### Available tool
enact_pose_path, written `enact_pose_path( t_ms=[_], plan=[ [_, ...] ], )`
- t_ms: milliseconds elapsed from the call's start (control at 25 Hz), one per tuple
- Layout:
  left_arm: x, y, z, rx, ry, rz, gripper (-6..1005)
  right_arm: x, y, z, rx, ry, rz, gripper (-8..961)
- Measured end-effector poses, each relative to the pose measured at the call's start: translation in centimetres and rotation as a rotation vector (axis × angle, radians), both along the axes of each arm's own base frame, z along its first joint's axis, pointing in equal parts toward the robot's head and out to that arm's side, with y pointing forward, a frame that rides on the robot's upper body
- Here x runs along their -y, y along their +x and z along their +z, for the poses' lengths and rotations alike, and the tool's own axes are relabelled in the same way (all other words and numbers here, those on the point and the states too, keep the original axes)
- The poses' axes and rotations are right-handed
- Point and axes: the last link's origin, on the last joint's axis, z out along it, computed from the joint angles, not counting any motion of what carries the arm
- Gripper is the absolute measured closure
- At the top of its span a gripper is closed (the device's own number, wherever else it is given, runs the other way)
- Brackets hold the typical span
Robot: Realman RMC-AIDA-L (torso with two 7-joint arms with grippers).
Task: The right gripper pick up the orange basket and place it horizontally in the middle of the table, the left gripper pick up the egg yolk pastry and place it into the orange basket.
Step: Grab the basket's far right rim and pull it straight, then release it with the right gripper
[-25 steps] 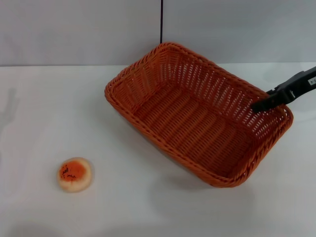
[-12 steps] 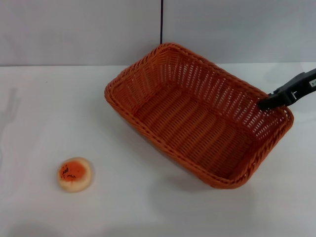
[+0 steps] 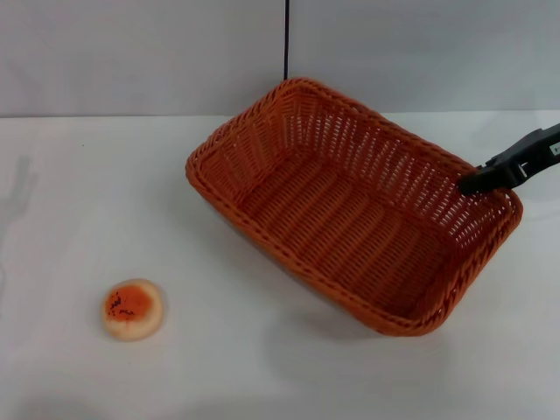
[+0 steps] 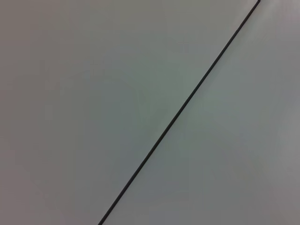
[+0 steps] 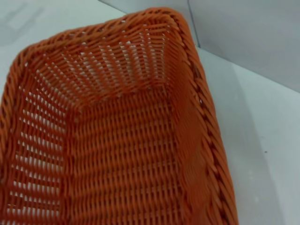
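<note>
The orange basket [image 3: 341, 223] sits diagonally on the right half of the white table [image 3: 87, 192], with its shadow on the table beside it. My right gripper [image 3: 471, 185] comes in from the right edge and is shut on the basket's far right rim. The right wrist view looks into the empty basket [image 5: 122, 140]. The egg yolk pastry [image 3: 133, 309] lies near the front left of the table, orange speckled face up, well apart from the basket. My left gripper is out of view; the left wrist view shows only a grey wall.
A grey wall [image 3: 131, 52] with a dark vertical seam [image 3: 286, 39] stands behind the table. Bare tabletop lies between the pastry and the basket and along the front edge.
The basket has shifted slightly to the right with my right gripper, whose tip has drawn back toward the rim. The pastry has not moved.
</note>
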Motion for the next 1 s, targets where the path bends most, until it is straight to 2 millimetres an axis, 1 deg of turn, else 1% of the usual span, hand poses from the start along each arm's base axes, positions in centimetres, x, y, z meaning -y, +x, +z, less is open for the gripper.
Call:
enact_pose_path(
  t_ms=[120, 320, 440, 480, 640, 680, 720, 880, 1000],
  plan=[
    [0.0, 0.0, 0.0, 0.001, -0.001, 0.000, 201, 0.3, -0.1, 0.1, -0.036, -0.005, 0.002, 788],
    [0.1, -0.1, 0.0, 0.011, -0.003, 0.001, 204, 0.6, -0.2, 1.0, -0.121, 0.013, 0.005, 788],
    [0.2, -0.1, 0.0, 0.015, -0.004, 0.000, 205, 0.8, -0.1, 1.6, -0.176, 0.034, 0.016, 788],
    [0.2, -0.1, 0.0, 0.016, -0.004, 0.000, 206, 0.9, -0.1, 2.2, -0.216, 0.048, 0.025, 788],
    [0.1, -0.1, 0.0, 0.016, -0.004, -0.001, 208, 1.2, -0.1, 2.9, -0.271, 0.066, 0.031, 789],
    [0.1, -0.1, 0.0, 0.017, -0.004, -0.001, 208, 1.4, -0.1, 3.5, -0.312, 0.083, 0.035, 789],
    [0.1, -0.1, 0.0, 0.017, -0.004, -0.001, 209, 1.4, -0.1, 3.5, -0.312, 0.083, 0.035, 789],
    [0.1, -0.1, 0.0, 0.018, -0.002, -0.001, 211, 1.8, -0.1, 4.8, -0.405, 0.119, 0.052, 789],
    [0.1, -0.1, 0.0, 0.029, -0.001, -0.003, 213, 1.9, -0.2, 5.3, -0.435, 0.134, 0.062, 789]
  ],
)
